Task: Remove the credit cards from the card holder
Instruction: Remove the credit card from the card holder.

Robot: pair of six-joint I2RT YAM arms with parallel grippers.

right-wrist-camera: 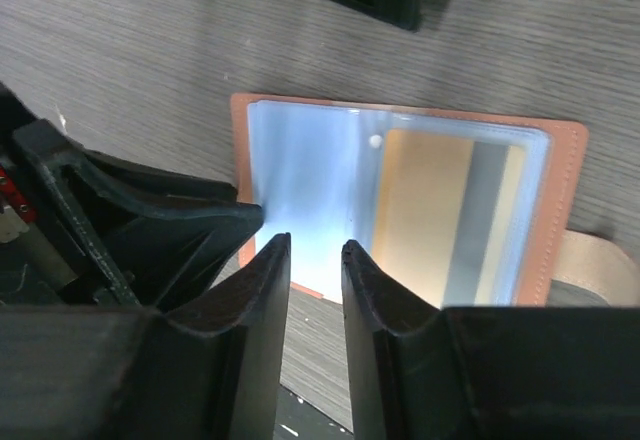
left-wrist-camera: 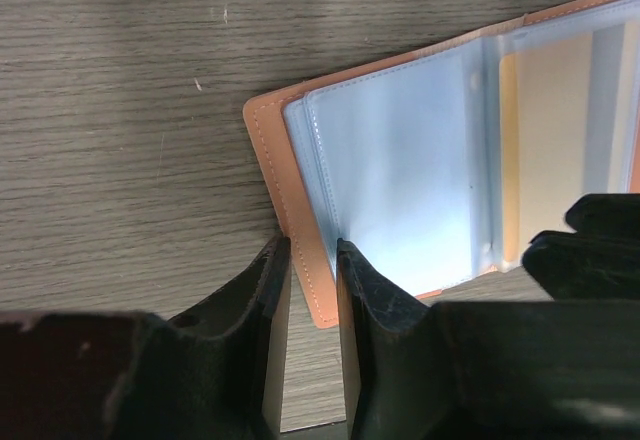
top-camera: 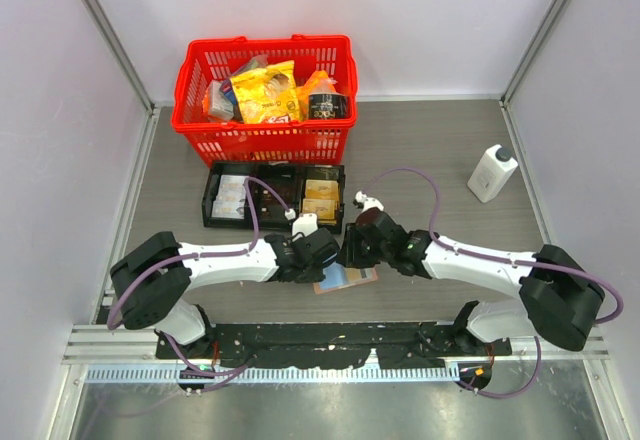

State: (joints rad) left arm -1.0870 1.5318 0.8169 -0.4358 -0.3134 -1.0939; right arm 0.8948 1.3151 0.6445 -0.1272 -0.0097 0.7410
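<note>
Top external view puts the card holder (top-camera: 347, 280) opened flat on the table (top-camera: 430, 140), close to the near edge and between the two arms' wrists. Through the right wrist camera we see its tan cover framing clear, pale blue sleeves. A gold credit card (right-wrist-camera: 420, 210) sits inside the sleeve on the right half. A greyish strip shows beside it, and we cannot tell whether that is a second card.

The left gripper (left-wrist-camera: 313, 255) is at the holder's left end. Its fingertips stand either side of the stitched tan border, close to a corner, with only a slim gap between the jaws. We cannot tell whether they pinch the leather or merely straddle it.

The right gripper (right-wrist-camera: 315, 250) is just to the right of the left one, the two almost touching. Its jaws are likewise nearly together, and the pale sleeve of the left half shows through the gap. Whether anything is caught between them we cannot tell. The gold card lies to the right of both grippers, apart from their fingertips.

A black tray (top-camera: 230, 225) lies just beyond the holder on the far side. A red basket (top-camera: 265, 140) of packaged goods stands behind the tray by the far wall. A white bottle (top-camera: 491, 173) stands well apart at the far right.
</note>
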